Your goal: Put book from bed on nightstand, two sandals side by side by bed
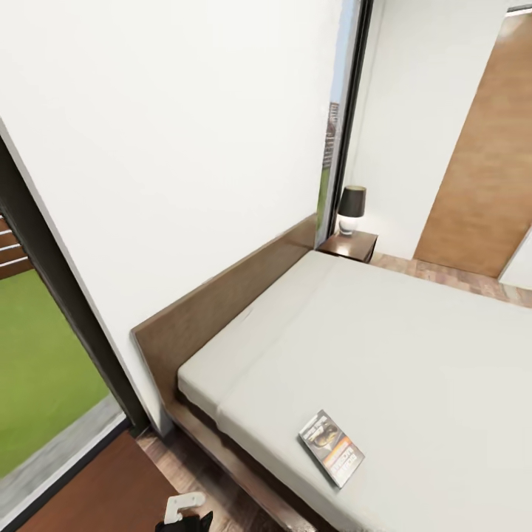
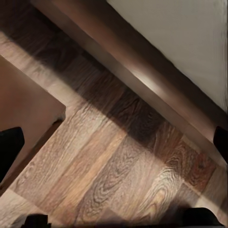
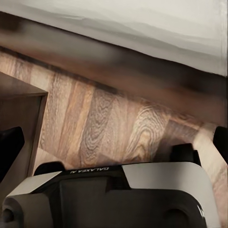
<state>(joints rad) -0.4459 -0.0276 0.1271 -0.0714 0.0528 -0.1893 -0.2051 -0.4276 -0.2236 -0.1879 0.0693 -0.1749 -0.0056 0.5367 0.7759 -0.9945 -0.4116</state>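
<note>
Already close, the book (image 1: 331,448) lies flat on the bed (image 1: 414,347) near its edge, within likely reach, while a nightstand (image 1: 353,244) with a lamp (image 1: 351,209) stands far off by the headboard. Both wrist views show dark fingertips set wide apart over the floor (image 2: 109,175), so both jaws are open, holding nothing, presumably ready for the book.

The right wrist cam is showing a chunky white-and-black arm housing (image 3: 114,194) with tiny mirrored "GALAXEA" lettering on it. Black fingertips (image 3: 10,147) are poking in at both edges, and a white bracket on a black part (image 1: 181,513) is peeking up in the head view.
</note>
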